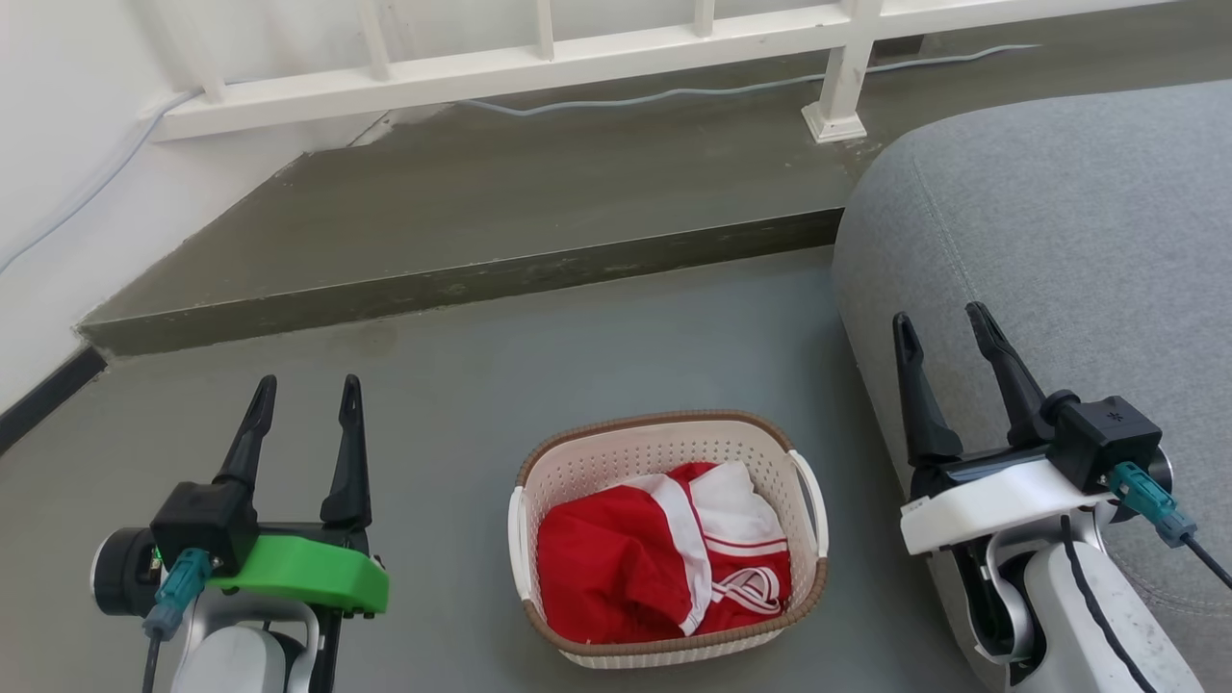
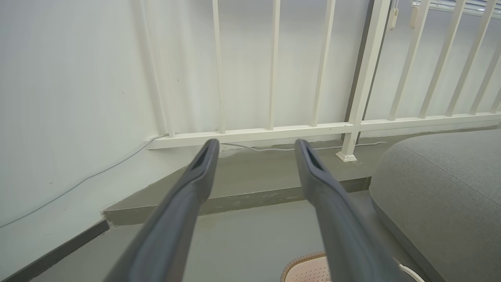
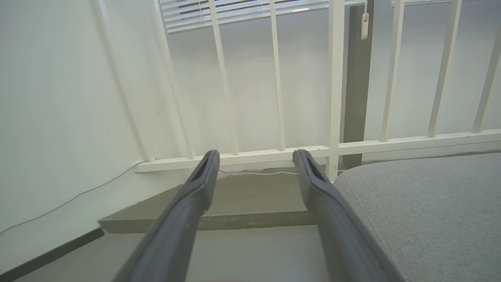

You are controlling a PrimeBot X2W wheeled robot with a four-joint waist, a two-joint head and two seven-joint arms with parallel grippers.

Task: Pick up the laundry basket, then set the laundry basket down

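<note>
Pre-grasp step: laundry basket (image 1: 635,450) w/ red-white garment (image 1: 654,563) sits on floor (image 1: 481,385) btwn arms, untouched. Left gripper (image 1: 308,385) & right gripper (image 1: 939,316) both wide open, empty. Next prob: lower, reach side handles (image 1: 813,500).

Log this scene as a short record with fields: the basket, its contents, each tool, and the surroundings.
basket: laundry basket, upright on the floor between both arms
contents: red and white garment
left tool: open, empty, clear of the basket
right tool: open, empty, next to the grey sofa
background: white railing above a raised step
</note>
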